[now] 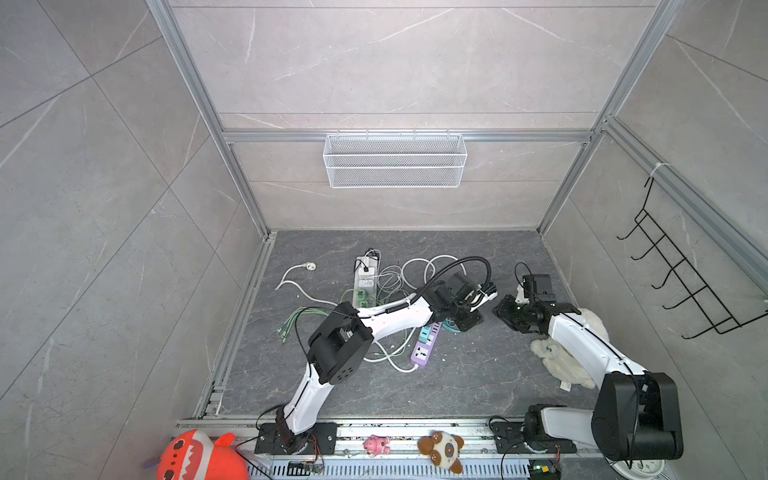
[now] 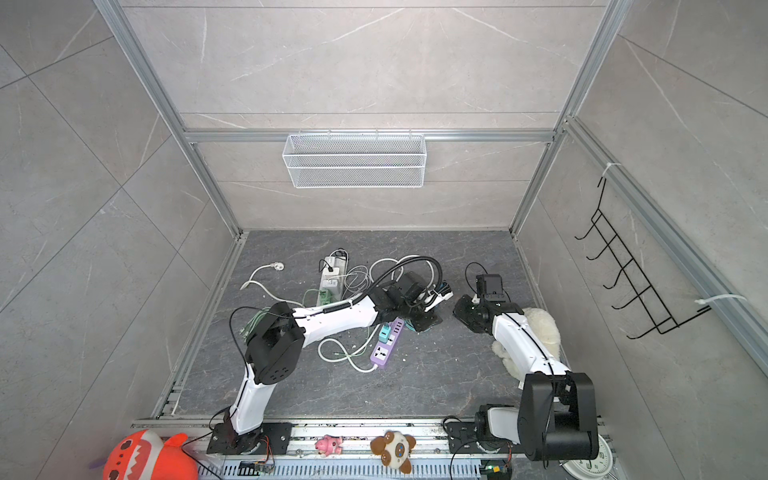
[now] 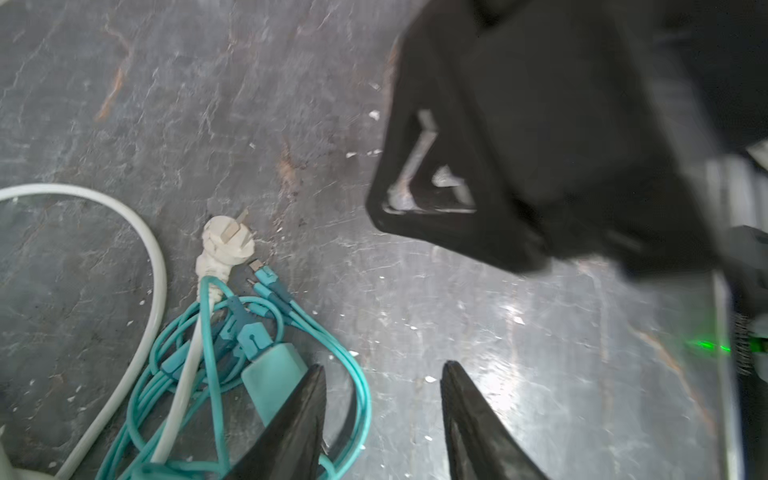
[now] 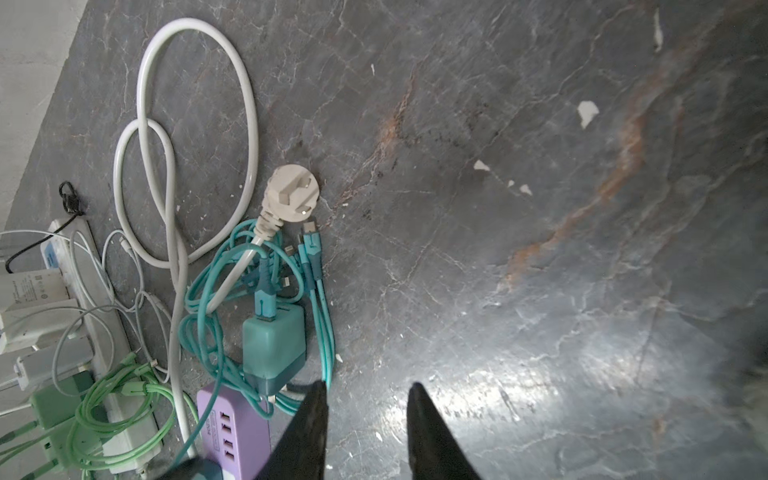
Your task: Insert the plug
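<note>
The white plug (image 4: pixel 291 193) lies loose on the dark floor (image 4: pixel 540 249), prongs up, its neck caught among the teal cables (image 4: pixel 199 299) by the teal charger (image 4: pixel 274 345), with the purple power strip (image 4: pixel 232 424) nearby. The left gripper (image 3: pixel 384 368) and right gripper (image 4: pixel 368 385) hover with jaws apart, holding nothing. Best, I'd say, to pinch the plug's round body, lift it clear of the loops, then turn the prongs toward the socket.

Bright, even light; glare on floor (image 4: pixel 490 386); left-wrist blur.

power strips (image 1: pixel 360 286) (image 1: pixel 422 353): 2 | plush toys (image 1: pixel 195 457) (image 1: pixel 376 444) (image 1: pixel 442 451) (image 1: pixel 544 349): 4 | arms (image 1: pixel 399 318) (image 1: pixel 582 340): 2 | wire basket (image 1: pixel 395 162): 1
</note>
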